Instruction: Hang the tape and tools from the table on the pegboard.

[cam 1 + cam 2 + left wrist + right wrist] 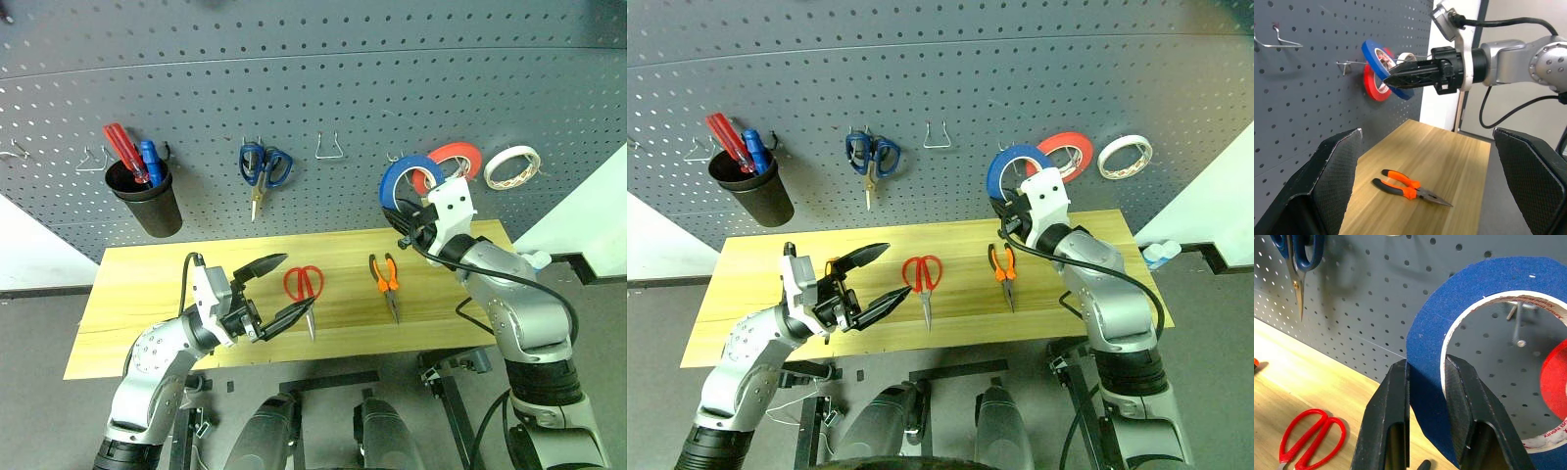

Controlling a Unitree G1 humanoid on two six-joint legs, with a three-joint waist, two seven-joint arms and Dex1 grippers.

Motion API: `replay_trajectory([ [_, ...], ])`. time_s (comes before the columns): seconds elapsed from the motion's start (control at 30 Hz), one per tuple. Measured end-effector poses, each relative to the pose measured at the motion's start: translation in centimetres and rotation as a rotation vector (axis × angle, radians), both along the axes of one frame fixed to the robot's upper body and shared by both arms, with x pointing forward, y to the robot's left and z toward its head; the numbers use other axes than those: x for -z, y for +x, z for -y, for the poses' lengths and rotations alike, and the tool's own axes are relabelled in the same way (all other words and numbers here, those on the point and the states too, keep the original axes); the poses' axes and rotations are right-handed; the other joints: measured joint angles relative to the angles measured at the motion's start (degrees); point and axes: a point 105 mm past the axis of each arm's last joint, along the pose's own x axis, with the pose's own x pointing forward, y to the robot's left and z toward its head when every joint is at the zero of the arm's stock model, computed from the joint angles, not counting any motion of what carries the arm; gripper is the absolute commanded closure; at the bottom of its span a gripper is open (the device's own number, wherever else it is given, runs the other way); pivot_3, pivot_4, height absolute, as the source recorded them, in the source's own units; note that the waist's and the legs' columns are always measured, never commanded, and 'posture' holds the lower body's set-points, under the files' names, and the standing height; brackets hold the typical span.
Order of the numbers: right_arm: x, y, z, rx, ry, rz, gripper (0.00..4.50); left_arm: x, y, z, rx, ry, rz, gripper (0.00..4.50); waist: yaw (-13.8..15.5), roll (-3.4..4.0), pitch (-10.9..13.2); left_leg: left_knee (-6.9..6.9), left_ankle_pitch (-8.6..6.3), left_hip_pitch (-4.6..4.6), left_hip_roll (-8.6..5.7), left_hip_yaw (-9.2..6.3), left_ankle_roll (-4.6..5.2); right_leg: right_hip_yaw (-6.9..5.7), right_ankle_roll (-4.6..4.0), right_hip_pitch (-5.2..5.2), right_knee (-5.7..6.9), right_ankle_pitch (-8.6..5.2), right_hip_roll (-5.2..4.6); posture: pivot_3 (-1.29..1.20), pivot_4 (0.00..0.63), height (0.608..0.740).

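blue tape (1430, 333), white core (flat roll) | right end effector (1425, 377) clamped on it | left end effector (279, 291) apart

Three tape rolls were counted: one blue (397, 179), one red (458, 157), one white (512, 165). Two pairs of scissors were present, blue-handled (264, 168) and red-handled (304, 287). One pair of pliers (385, 277) and one black cup (147, 201) were noted.

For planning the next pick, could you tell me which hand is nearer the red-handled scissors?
Left. The left hand hovers open just beside the red-handled scissors; the right hand holds the blue tape at the pegboard.
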Motion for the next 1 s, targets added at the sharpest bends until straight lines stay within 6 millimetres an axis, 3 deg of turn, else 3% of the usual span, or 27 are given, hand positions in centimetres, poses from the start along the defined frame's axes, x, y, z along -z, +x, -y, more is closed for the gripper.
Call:
replay_trajectory([
  [0.73,1.1,3.4,-0.1,0.023,0.012,0.018,3.84,-0.6,-0.3,0.0,-0.025,-0.021,0.011,0.0,-0.1,0.01,0.0,-0.02,0.0,0.0,0.01,0.0,0.0,0.0,-0.01,-0.01,0.0,0.0,0.01,0.03,0.199,0.74],
  [1.0,1.2,3.8,-0.1,0.033,0.007,0.024,1.22,-0.6,-0.2,-0.1,-0.028,-0.021,0.009,0.0,0.0,0.01,0.0,-0.02,0.0,0.0,0.01,0.0,0.0,0.0,-0.01,-0.02,0.0,0.0,0.0,0.03,0.201,0.74],
])
